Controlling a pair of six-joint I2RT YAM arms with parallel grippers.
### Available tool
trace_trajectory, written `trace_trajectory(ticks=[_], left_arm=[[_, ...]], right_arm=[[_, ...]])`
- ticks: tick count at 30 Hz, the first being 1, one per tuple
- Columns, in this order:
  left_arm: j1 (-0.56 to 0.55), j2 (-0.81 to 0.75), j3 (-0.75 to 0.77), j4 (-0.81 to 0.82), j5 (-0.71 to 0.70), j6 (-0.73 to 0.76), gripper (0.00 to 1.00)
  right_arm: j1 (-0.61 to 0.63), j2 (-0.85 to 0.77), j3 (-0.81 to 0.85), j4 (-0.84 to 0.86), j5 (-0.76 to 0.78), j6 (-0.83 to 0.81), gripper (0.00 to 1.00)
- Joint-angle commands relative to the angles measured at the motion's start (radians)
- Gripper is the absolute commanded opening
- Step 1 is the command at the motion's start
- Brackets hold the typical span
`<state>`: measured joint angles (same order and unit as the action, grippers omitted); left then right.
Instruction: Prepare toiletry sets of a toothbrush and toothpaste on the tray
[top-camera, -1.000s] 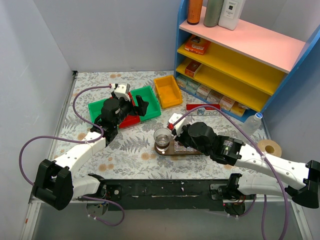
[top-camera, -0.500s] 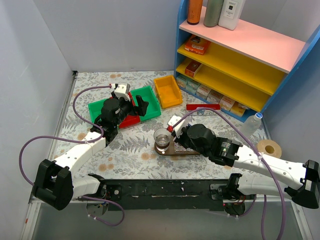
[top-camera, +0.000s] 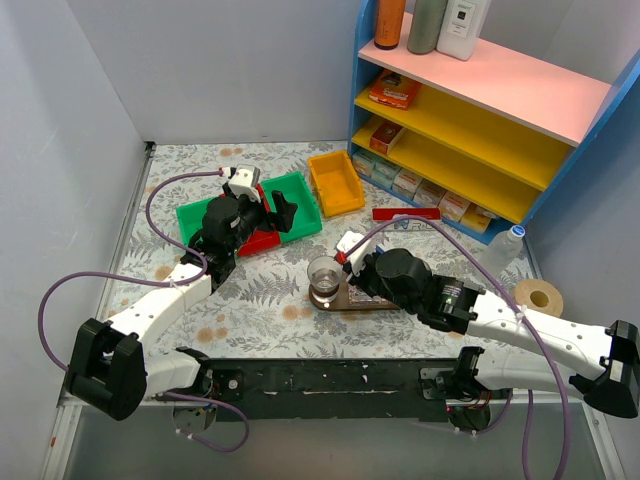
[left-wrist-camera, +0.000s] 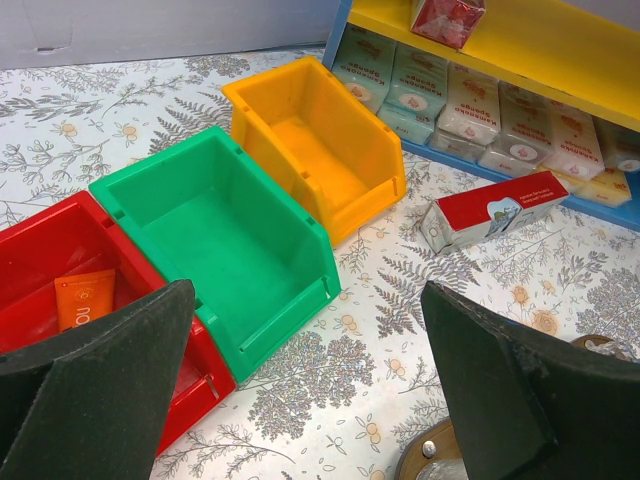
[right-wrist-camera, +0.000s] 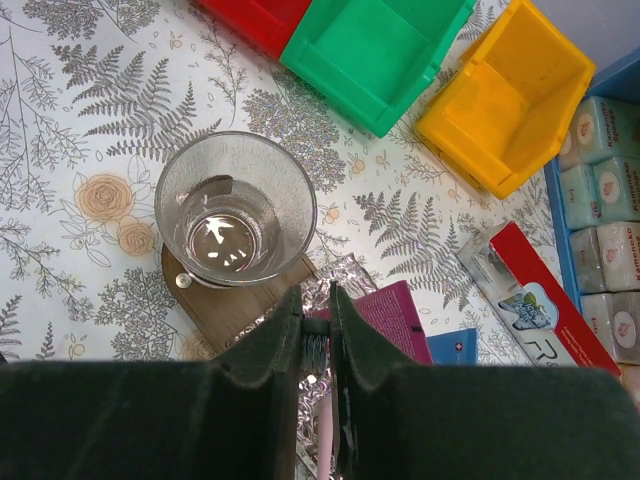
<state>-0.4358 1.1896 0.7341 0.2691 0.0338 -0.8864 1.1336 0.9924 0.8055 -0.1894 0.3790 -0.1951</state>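
The magenta toothpaste and blue toothpaste lie side by side by the tray bearing a glass, the right fingers pinched on a toothbrush, the left fingers spread wide, empty, above the desk.

Setting: robotics laboratory test cell, dressed as a small toiletries stockroom. Evidence: plain pale partition walls along the left and far sides of a compact surface under a fern-print cover. A left arm and a right arm sit on a black base rail, trailing purple cables. A blue-framed shelf unit holds bottles and packeted goods. A red bin, green bin and yellow bin stand side by side.
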Motion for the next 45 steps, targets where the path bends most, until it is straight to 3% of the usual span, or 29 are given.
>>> trace_trajectory(ticks=[1, 8, 14, 45], left_arm=[[0.003, -0.018, 0.027, -0.001, 0.000, 0.012, 0.98], [0.003, -0.018, 0.027, -0.002, 0.003, 0.012, 0.98], [0.002, -0.016, 0.028, -0.001, 0.003, 0.012, 0.98], [0.003, -0.016, 0.028, -0.001, 0.003, 0.017, 0.98]], right_arm=[[-0.001, -0.024, -0.003, 0.031, 0.006, -0.009, 0.11], [-0.003, -0.035, -0.002, 0.030, 0.001, -0.007, 0.27], [-0.001, -0.041, -0.002, 0.030, -0.005, -0.009, 0.34], [-0.003, -0.119, -0.022, 0.056, -0.063, 0.005, 0.56]])
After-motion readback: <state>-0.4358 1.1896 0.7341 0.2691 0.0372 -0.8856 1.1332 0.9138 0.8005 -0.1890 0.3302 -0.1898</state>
